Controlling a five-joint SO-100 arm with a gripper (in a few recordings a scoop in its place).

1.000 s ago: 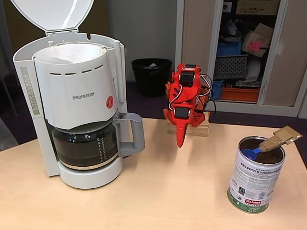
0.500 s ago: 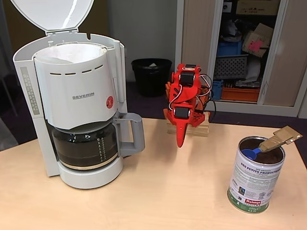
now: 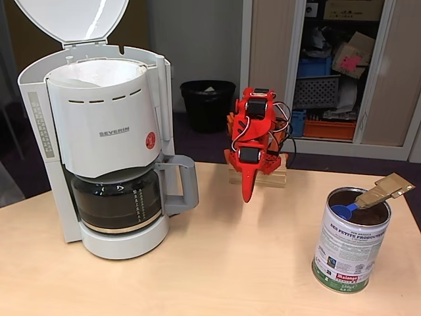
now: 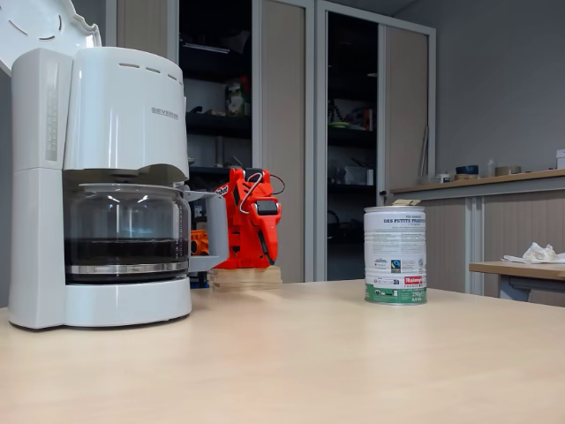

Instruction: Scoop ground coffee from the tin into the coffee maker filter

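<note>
The folded red arm's gripper (image 3: 248,192), jaws seemingly closed on nothing, hangs at frame centre, while the white-labelled metal tin (image 3: 350,240) at lower right props a blue scoop (image 3: 342,210) ready for grasping.

Both fixed views are evenly and fairly brightly lit, with soft, short shadows on the bench (image 3: 217,263) beside the coffee machine (image 3: 105,145) and the tin (image 3: 350,247). A white glare streak crosses the machine's raised lid (image 3: 72,20). The low view is dimmer and cooler, its background cupboards (image 4: 221,132) dark.
</note>
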